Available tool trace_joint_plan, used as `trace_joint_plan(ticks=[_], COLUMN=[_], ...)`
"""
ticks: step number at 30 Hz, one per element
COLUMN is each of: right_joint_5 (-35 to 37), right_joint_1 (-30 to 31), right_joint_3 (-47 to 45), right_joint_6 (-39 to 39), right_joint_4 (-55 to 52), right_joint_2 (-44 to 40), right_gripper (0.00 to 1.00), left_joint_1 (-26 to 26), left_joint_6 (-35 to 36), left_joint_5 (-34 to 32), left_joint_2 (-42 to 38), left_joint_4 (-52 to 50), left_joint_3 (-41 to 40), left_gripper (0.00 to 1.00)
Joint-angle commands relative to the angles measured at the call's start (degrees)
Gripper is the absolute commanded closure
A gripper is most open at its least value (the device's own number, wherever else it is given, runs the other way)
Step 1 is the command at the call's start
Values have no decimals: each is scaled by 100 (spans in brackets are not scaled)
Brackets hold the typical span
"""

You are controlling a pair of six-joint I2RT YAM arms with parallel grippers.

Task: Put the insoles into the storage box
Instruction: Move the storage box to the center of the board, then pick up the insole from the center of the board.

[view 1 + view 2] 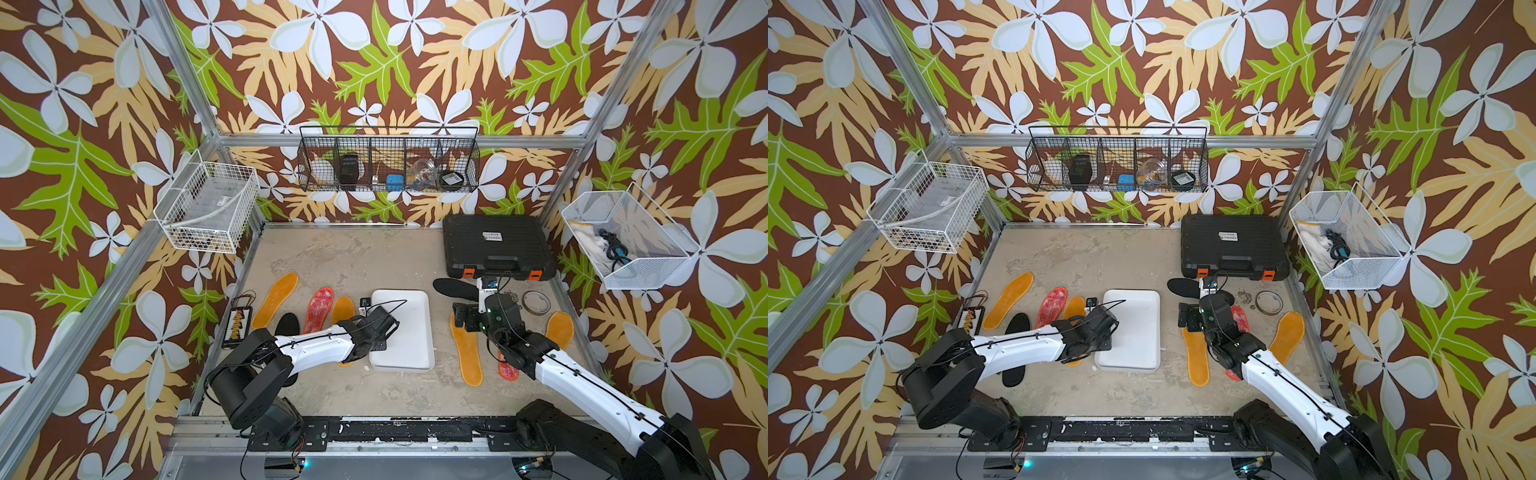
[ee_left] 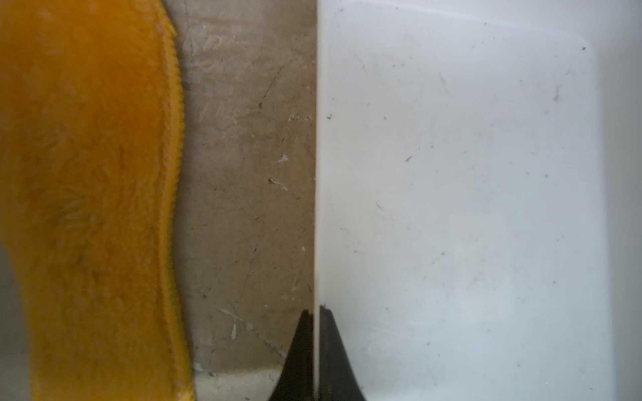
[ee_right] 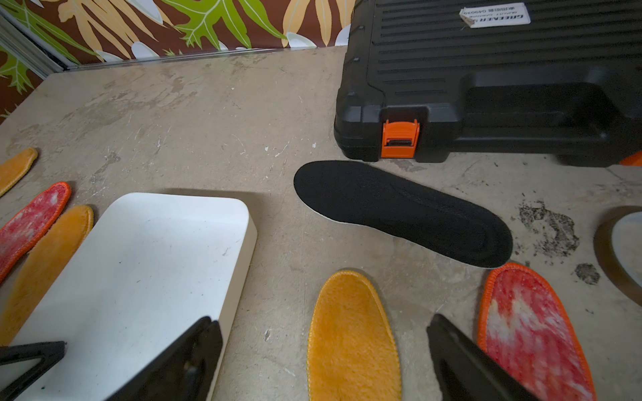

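Observation:
The white storage box [image 1: 409, 332] lies mid-table with nothing in it. My left gripper [image 2: 315, 310] is shut on the box's left wall [image 2: 318, 173], one finger inside and one outside. A fuzzy orange insole [image 2: 87, 208] lies just left of it. Further left are a red patterned insole [image 1: 319, 309], another orange one [image 1: 275, 299] and a black one [image 1: 287, 324]. My right gripper [image 3: 321, 319] hangs open over the toe of an orange insole [image 1: 466, 353], touching nothing. Around it lie a black insole [image 3: 399, 208], a red patterned insole [image 3: 531, 330] and an orange insole [image 1: 560, 328].
A black case with orange latches [image 1: 496, 245] stands at the back right. A tape roll [image 1: 536, 301] lies right of the black insole, and a small abacus [image 1: 237, 326] sits at the left edge. Wire baskets [image 1: 208, 208] hang on the walls.

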Motion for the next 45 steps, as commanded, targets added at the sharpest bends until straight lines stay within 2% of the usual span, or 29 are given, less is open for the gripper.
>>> trace_joint_plan(ticks=[1,2,4,11,15,17,18,20,21,24,27,29,33,36,40,45], right_joint_5=[-124,-137,-160,-367,-785,-1102,-1241,-1385,-1371,-1233,-1054,-998,-1336,-1148,-997,-837], right_joint_1=[2,7,7,2,2,11,32,170,268,577,748,774,979,1732,2477,2638], right_joint_3=[-12,-36,-80,-24,1,11,24,31,30,12,3,24,85,222,348,499], right_joint_6=[-2,6,15,2,-117,-203,-229,-272,-290,-303,-262,-216,-455,-905,-1048,-1013], right_joint_4=[168,176,214,134,163,195,215,262,276,344,336,297,310,298,499,599], right_joint_2=[66,63,41,76,40,-11,-42,-139,-171,-220,-129,-41,-8,-23,252,778], right_gripper=[4,4,4,1,0,0,0,1,0,0,0,1,0,0,0,0], left_joint_1=[0,5,-2,3,1,5,21,243,461,1233,1718,1954,2028,2023,2024,1985], left_joint_6=[218,266,318,453,589,716,767,892,899,963,1118,1310,1422,1414,1364,1321], left_joint_5=[-231,-270,-278,-447,-610,-769,-911,-1173,-1104,-604,-225,127,574,619,665,617], left_joint_2=[26,30,39,-177,-906,-1486,-1706,-2013,-2063,-1943,-1728,-1574,-1292,-1049,-746,-255], left_joint_4=[0,-10,-31,-509,-846,-798,-817,-1011,-1100,-1299,-1110,-869,-641,-578,-443,-357], left_joint_3=[-26,-18,24,379,605,552,537,485,439,224,-64,-200,-193,-211,-269,-204], left_gripper=[77,68,62,57,54,43,42,39,39,34,26,18,11,11,11,8])
